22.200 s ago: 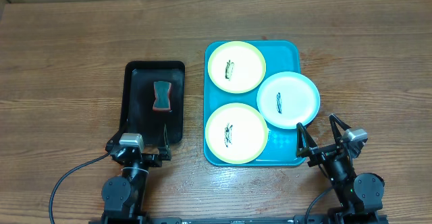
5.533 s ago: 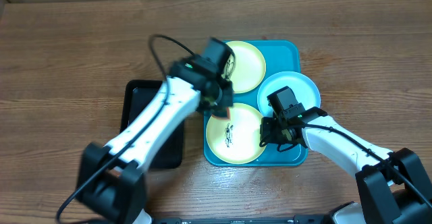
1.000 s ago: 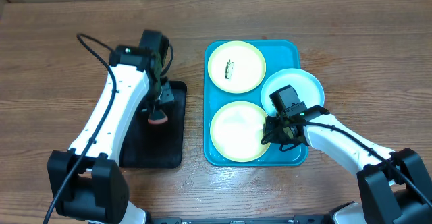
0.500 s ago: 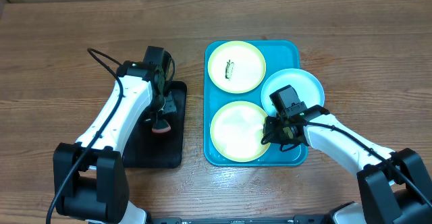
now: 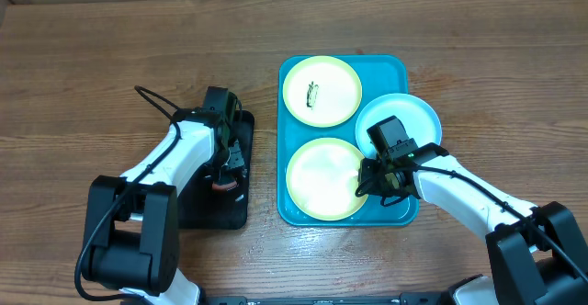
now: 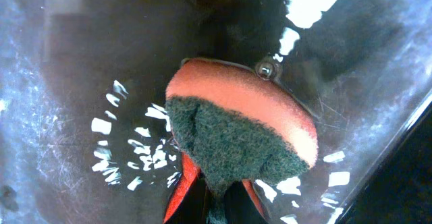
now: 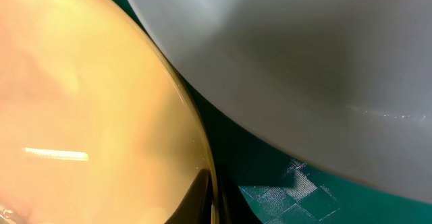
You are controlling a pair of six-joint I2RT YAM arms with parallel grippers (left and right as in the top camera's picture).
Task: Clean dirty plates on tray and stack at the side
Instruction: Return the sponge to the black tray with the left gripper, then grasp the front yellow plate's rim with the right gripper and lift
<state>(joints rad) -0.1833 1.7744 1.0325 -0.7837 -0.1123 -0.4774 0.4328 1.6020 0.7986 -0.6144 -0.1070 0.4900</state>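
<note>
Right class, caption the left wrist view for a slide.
Orange sponge with green scouring face, held end-down on the black tray.

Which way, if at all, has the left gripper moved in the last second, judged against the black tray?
Yes. The left gripper, carrying the sponge, slid along the black tray from its middle toward its near end.

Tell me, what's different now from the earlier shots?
The left gripper carried the sponge from the near plate, now wiped clean, back down into the black tray. The white plate shifted slightly rightward. The right gripper stays clamped on the near plate's rim; the far plate keeps its scribble.
</note>
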